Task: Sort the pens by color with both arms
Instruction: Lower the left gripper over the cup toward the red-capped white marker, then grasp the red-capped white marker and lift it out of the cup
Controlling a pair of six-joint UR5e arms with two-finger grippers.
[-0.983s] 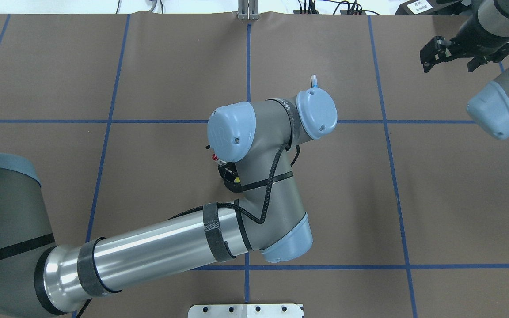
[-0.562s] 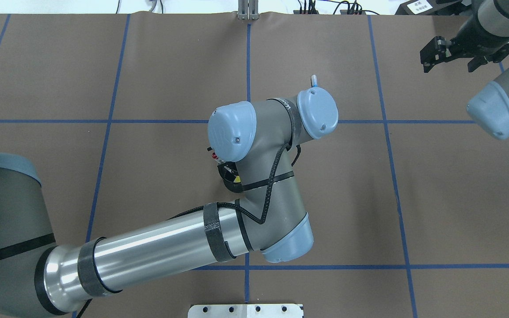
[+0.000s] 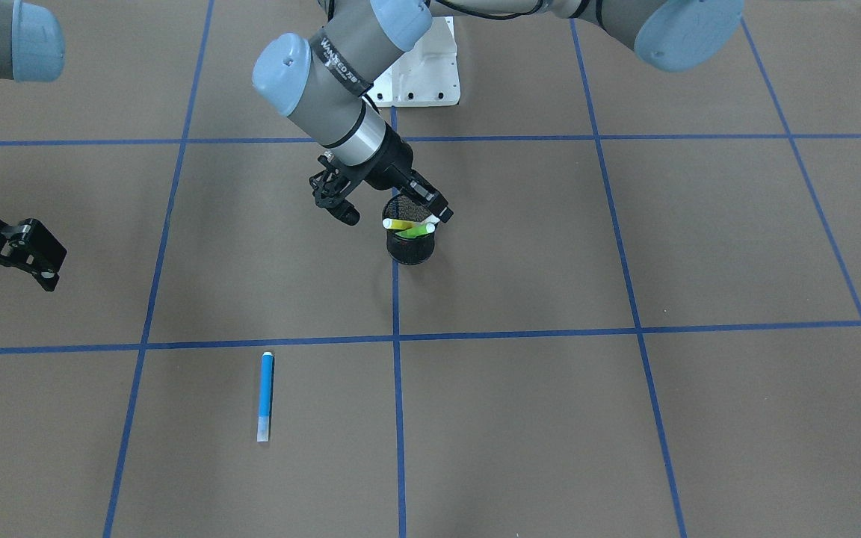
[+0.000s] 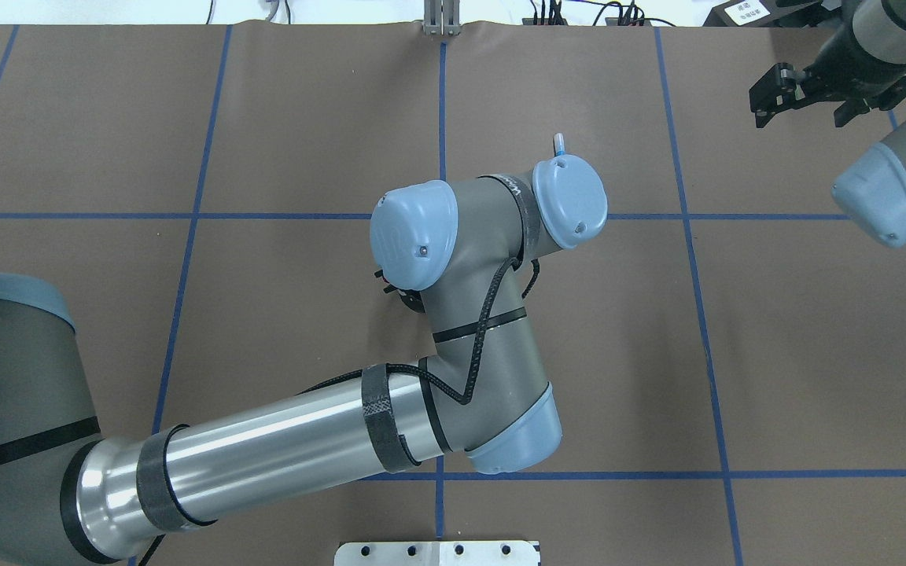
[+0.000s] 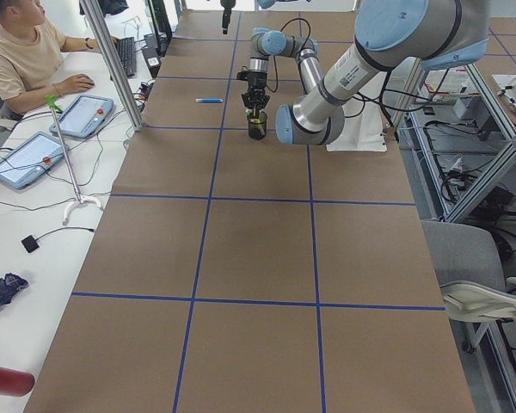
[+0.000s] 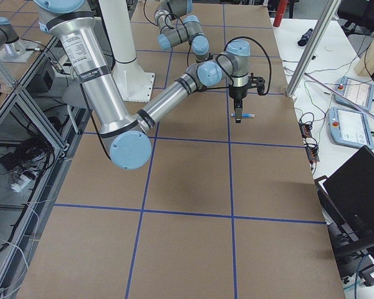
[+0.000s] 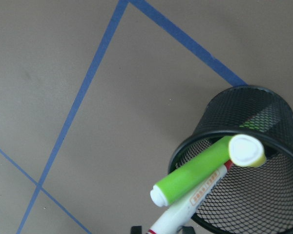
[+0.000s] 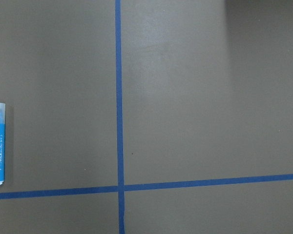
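**Three pens in the cup, the blue one flat on the counter**

The blue pen lies flat on the counter, well apart from everything else. Its long axis runs straight away from the robot, in line with the tape lines going that way. Its clear cap is at the end farther from the robot.

The other three pens stand in the black mesh cup, which sits on one of those tape lines. The green pen leans out over the rim, its white end up. The white marker lies against it from below on the same slant. The yellow pen stands steeper, its end pointing up at the wrist camera.

The left fingers are closing on the white marker just above the cup. One tip is just beside the pens' top ends. The right fingers are spread and empty, off at the counter's side.

A second ago the overhead view showed the red cap and a bit of yellow beside the left arm. The wrist now hides them. The blue pen has not moved.
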